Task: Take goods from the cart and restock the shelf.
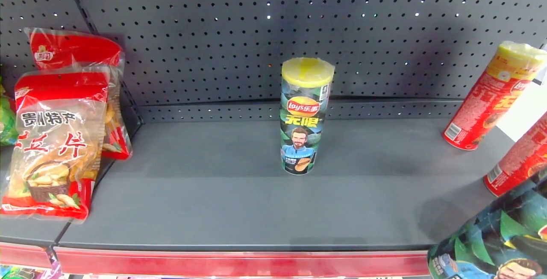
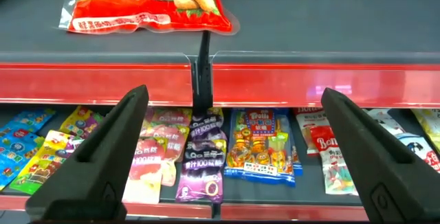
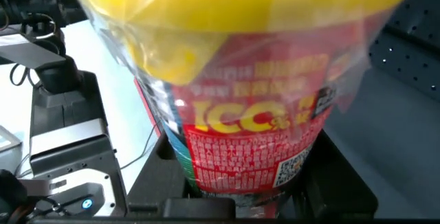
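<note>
Blue-green and cylindrical, the chip can (image 3: 254,114) has clear film wrapped over its yellow plastic lid. It is clamped at its lower body between the black jaws of the right gripper (image 3: 247,189). The left gripper (image 2: 234,93) hangs before the glossy red shelf edge (image 2: 309,83), jaws spread wide and holding nothing. On the matte grey metal shelf (image 1: 213,202) a blue-green can (image 1: 302,116) stands upright in the middle. Crinkly clear-and-red snack bags (image 1: 55,142) lean at its left end. Behind is the perforated pegboard (image 1: 213,35).

head: near, angled down onto shelf (image 1: 239,202)
left wrist: lower, facing its red rail (image 2: 309,83)
right wrist: hard up against can (image 3: 254,141)
shared head/left wrist: red rail, snack bag (image 2: 148,7)
</note>
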Robot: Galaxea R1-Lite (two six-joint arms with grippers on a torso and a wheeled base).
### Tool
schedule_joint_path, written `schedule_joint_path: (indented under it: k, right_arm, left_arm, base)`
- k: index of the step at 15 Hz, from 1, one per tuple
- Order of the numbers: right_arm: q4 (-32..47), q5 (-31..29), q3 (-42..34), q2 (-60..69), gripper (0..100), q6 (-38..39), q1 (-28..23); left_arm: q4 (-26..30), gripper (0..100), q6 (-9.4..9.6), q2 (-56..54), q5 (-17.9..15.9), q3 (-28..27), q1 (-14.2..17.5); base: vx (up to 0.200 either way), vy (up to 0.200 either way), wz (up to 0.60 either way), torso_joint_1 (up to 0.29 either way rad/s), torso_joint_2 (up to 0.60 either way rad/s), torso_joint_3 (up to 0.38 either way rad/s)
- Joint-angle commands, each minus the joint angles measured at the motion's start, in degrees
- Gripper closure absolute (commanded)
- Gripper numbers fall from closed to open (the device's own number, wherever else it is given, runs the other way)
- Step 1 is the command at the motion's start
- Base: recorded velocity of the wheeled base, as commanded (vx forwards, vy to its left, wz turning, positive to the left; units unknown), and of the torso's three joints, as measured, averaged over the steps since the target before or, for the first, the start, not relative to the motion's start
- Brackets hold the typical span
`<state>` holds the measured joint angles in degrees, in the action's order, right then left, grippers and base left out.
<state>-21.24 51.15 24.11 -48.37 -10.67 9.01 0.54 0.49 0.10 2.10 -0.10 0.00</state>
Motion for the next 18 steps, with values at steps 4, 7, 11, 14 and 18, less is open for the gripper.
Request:
schedule_joint_path:
  k: [4,7,11,14,18]
  right_arm:
    - [-0.1,-0.2,2.7,-4.1,100,-0.2,0.5]
    - [-0.1,-0.2,2.1,-3.9,100,-0.2,1.4]
    - [-0.1,-1.1,3.0,-6.0,100,-0.3,1.5]
    - [-0.1,-3.6,7.4,-10.7,100,-0.3,3.0]
    - [-0.1,-4.0,11.5,-14.0,100,-0.5,3.9]
  left_arm:
    - [-0.1,0,0.57,0.1,-1.9,0.0,0.0]
    - [-0.2,0,2.24,0.1,-2.5,0.0,0.0]
    - [-4.9,0,1.18,11.2,-6.8,-22.8,-1.1]
    - [-5.4,0,-4.62,26.0,-8.8,-34.2,-8.9]
    - [-15.7,0,-10.68,45.3,-17.3,-39.5,-19.4]
  base:
    - [0.0,0.0,0.0,0.0,0.0,0.0]
    - [0.0,0.0,0.0,0.0,0.0,0.0]
    - [0.0,0.0,0.0,0.0,0.0,0.0]
    - [0.0,0.0,0.0,0.0,0.0,0.0]
    - [0.0,0.0,0.0,0.0,0.0,0.0]
